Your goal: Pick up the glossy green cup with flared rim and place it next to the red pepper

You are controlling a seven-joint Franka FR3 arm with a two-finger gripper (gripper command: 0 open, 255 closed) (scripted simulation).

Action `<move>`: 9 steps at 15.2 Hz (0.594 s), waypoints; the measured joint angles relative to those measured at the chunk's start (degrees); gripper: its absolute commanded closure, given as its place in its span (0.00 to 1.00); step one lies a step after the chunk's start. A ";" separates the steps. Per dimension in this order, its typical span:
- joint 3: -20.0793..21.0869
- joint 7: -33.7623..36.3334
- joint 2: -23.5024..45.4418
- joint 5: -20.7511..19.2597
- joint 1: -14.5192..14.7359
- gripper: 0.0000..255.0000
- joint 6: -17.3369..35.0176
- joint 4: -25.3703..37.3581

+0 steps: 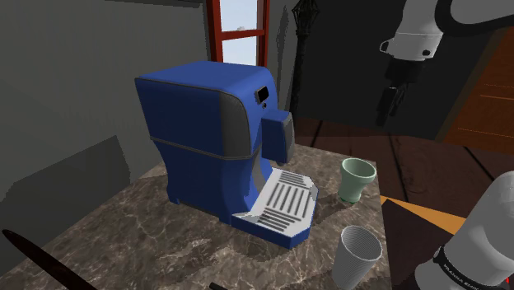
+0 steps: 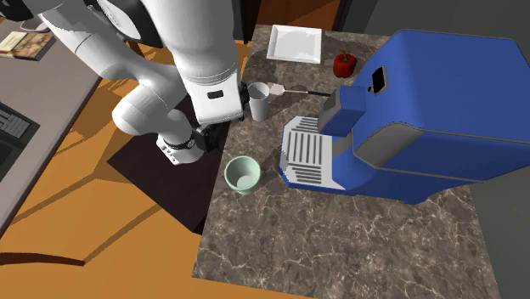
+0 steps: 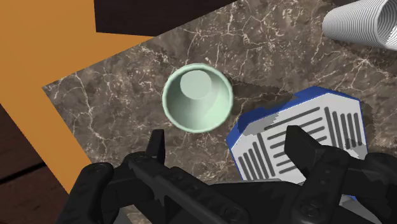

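Note:
The pale green cup (image 1: pixel 357 179) with a flared rim stands upright on the marble counter, close to the blue coffee machine's drip tray (image 1: pixel 282 206). In the second exterior view the green cup (image 2: pixel 242 175) is near the counter's edge, and the red pepper (image 2: pixel 344 64) lies farther along, beyond the machine and beside a white plate (image 2: pixel 295 42). My gripper (image 1: pixel 385 111) hangs open well above the cup. In the wrist view the green cup (image 3: pixel 196 97) sits ahead of the gripper (image 3: pixel 229 149), nearer one finger, and the fingers hold nothing.
The big blue coffee machine (image 2: pixel 425 110) takes up much of the counter. A white ribbed cup (image 2: pixel 259 102) stands between the green cup and the pepper, with a spatula (image 2: pixel 289 89) beside it. The counter edge (image 2: pixel 217 191) drops to an orange floor.

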 measured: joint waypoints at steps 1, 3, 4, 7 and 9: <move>0.00 0.00 0.00 0.00 0.00 0.00 0.00 0.00; -0.81 -0.84 0.18 0.09 0.00 0.00 1.88 -1.99; -1.68 -1.76 0.73 -0.07 -0.12 0.00 3.12 -2.89; -4.37 -4.67 2.90 -0.35 -0.42 0.00 8.38 -6.72; -6.32 -6.85 4.49 -0.57 -0.70 0.00 11.55 -8.82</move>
